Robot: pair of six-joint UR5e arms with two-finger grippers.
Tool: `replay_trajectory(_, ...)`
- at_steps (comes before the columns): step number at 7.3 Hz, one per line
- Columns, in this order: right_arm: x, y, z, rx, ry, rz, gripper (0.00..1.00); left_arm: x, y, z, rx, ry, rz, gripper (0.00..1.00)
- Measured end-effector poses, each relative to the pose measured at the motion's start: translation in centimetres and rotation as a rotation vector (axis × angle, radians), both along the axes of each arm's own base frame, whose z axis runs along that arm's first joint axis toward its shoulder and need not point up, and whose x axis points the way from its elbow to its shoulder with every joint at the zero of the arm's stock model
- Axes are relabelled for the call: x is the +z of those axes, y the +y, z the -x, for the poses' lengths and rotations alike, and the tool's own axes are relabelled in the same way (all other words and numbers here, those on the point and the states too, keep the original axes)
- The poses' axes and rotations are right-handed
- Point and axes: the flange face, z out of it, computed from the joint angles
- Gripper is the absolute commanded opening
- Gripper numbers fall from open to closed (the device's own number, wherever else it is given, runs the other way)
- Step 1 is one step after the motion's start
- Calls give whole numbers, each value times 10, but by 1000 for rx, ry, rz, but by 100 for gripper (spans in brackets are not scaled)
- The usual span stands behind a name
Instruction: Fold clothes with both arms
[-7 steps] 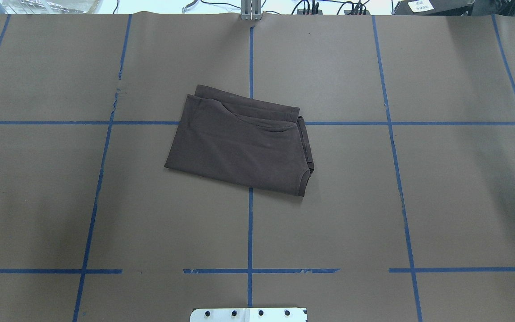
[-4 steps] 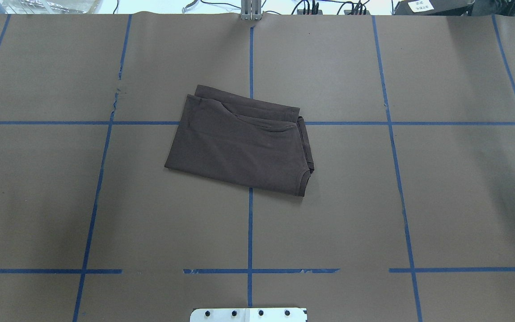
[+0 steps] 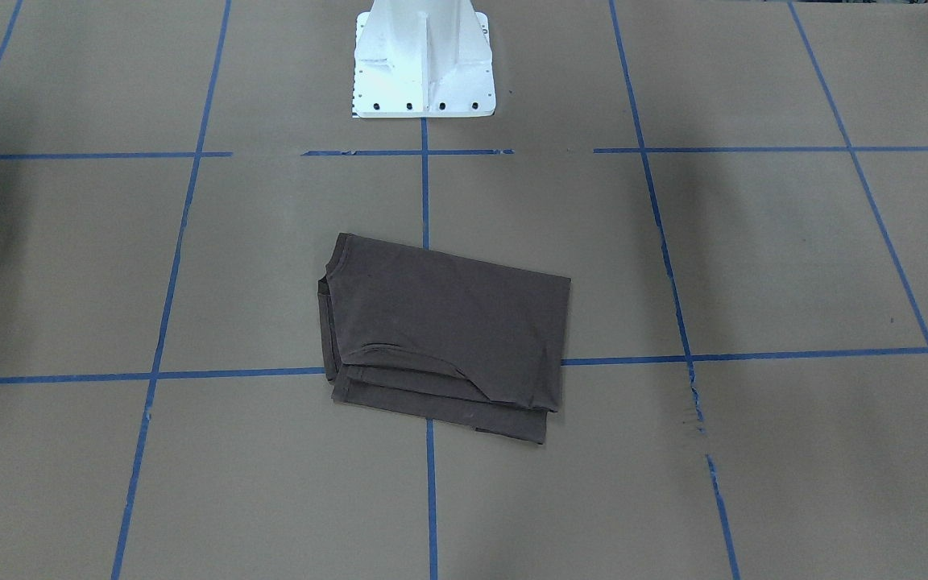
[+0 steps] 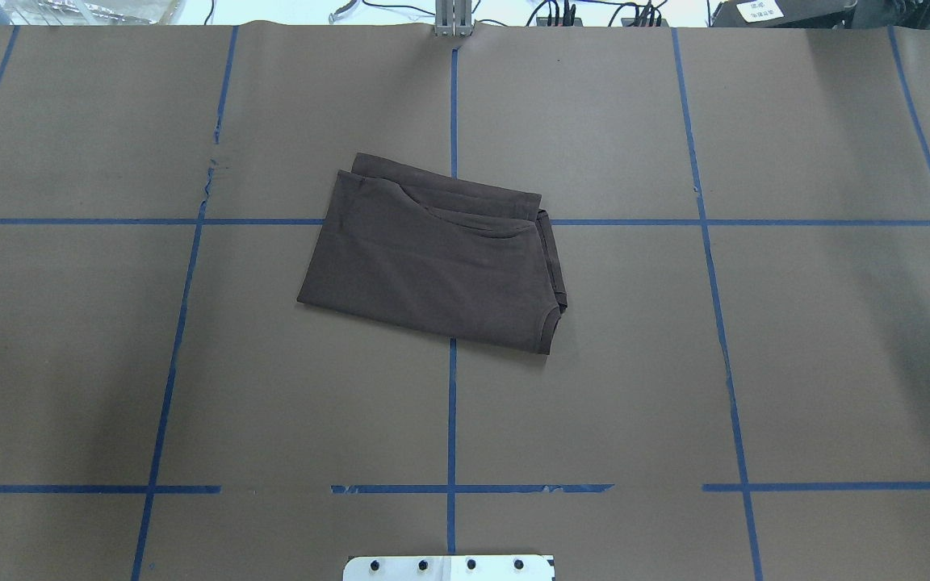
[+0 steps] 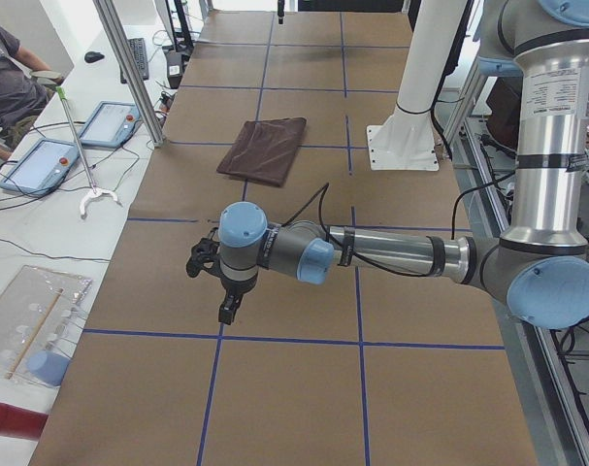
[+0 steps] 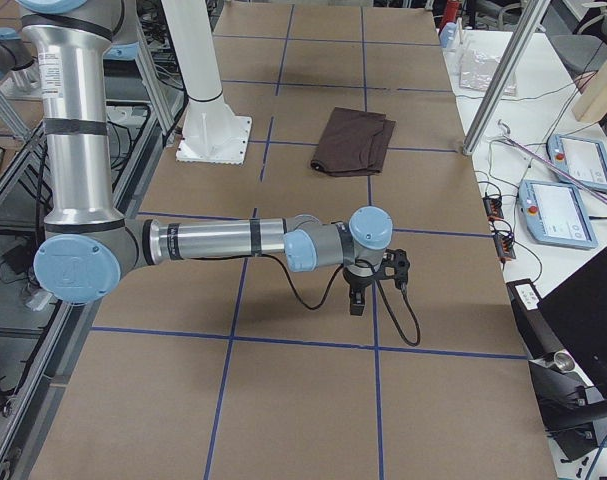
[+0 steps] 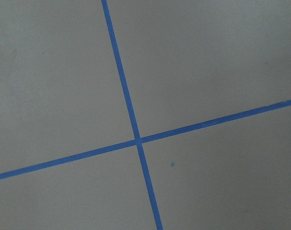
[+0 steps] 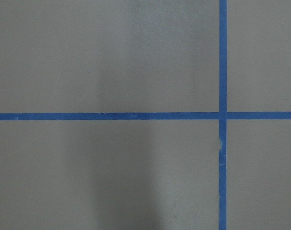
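The T-shirt (image 4: 433,258) is found folded, flat on the counter (image 4: 675,387), centre frame. The left pincer (image 5: 226,309) and right pincer (image 6: 356,303) are poised well apart from it; both are spread open.

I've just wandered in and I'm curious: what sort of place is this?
Probably a robotics research lab: a silver-grey tubular left robot arm and matching right arm over a brown paper-covered table gridded with blue tape, a folded dark brown T-shirt, blue-edged control tablets alongside.
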Motion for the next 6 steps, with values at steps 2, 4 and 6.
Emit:
replay_trajectory(2,6,1,-2,2,2,17,100,19,16,3,-7,17,29,100)
replay_trajectory(4,13,1,-12,19,1,35,100,18,55,10,-17,54,43,100)
replay_trajectory(6,11,1,-31,49,-3,49,100,18,79,11,-22,61,56,100)
